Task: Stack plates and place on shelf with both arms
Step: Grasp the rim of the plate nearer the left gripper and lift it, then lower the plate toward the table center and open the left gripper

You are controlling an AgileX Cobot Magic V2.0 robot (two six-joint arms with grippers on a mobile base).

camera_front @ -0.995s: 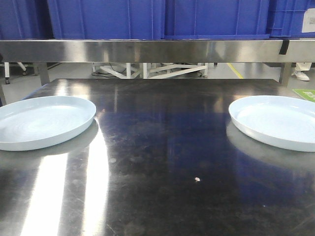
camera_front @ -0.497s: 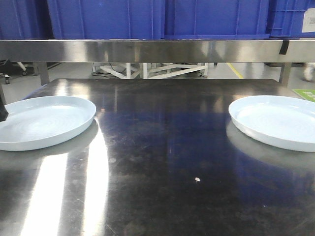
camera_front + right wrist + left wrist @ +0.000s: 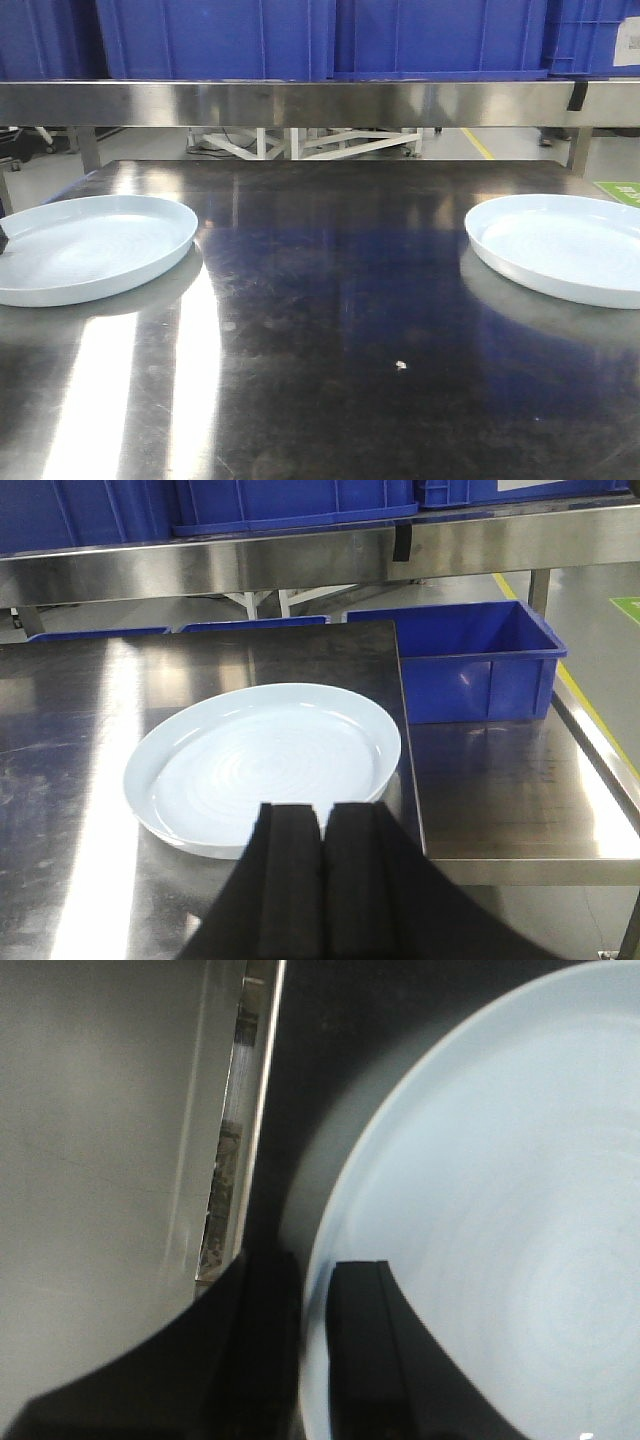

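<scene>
Two pale bluish-white plates lie flat on the dark steel table. The left plate point(image 3: 100, 245) point(image 3: 480, 1210) has my left gripper point(image 3: 315, 1300) at its left rim, one finger outside and one inside, shut on the rim. Only a dark tip of that gripper point(image 3: 3, 240) shows in the front view. My right gripper point(image 3: 320, 820) hovers shut and empty over the near edge of the right plate point(image 3: 565, 245) point(image 3: 265, 760). The shelf beam point(image 3: 320, 102) point(image 3: 300, 565) runs across the back above the table.
Blue crates point(image 3: 300, 35) stand on the shelf. An open blue crate point(image 3: 480, 660) sits lower, right of the table, beside a lower steel surface point(image 3: 500, 790). The table's left edge point(image 3: 240, 1160) runs close to the left plate. Grey floor lies beyond.
The left gripper's dark tip came into the front view at the left edge and has since dropped lower onto the left plate's rim. Both plates stay where they were.
</scene>
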